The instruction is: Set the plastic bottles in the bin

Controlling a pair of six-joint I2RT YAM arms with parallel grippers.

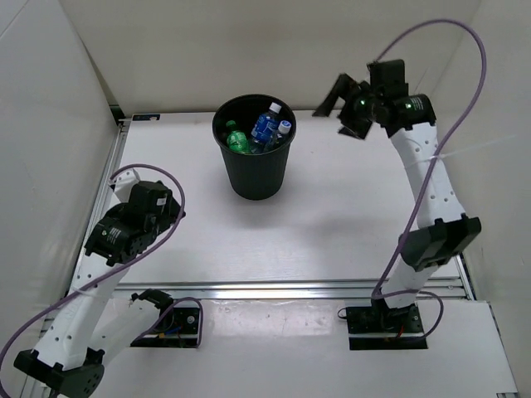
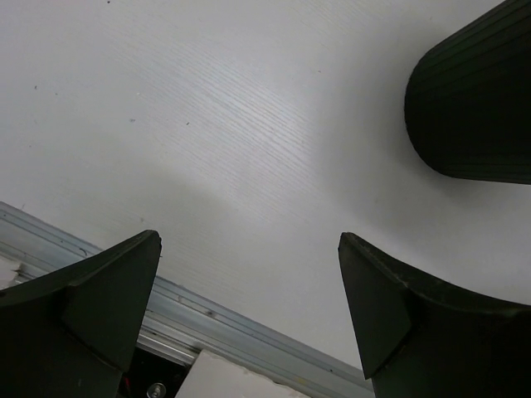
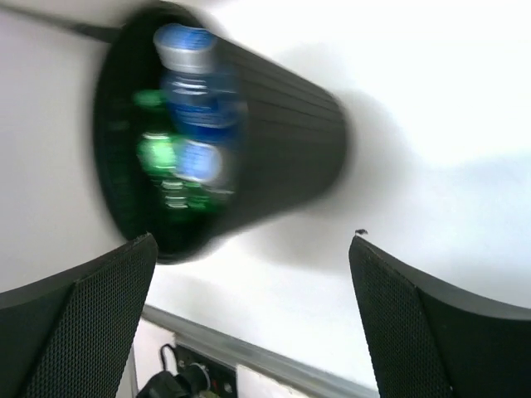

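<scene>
Far-centre on white worktop (image 1: 348,215): round black plastic bin (image 1: 257,176), upright. Blue-labelled clear bottle (image 1: 265,126) and green bottle (image 1: 237,141) inside, others hard to tell. Right pincer (image 1: 345,112) open, empty, raised right of rim. Left pincer (image 2: 249,240) open, empty, near-left. Risk, I reckon: low sweep clips rim, topples bin, spills bottles.

Overhead, 2 wrist views; common bin (image 1: 257,176)

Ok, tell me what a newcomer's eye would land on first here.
The black bin at the far middle of the table, with a blue-labelled bottle and a green bottle inside it. Next, the right hand, high and open to the bin's right, holding nothing. The left hand is open too, well above the table's near left.
</scene>
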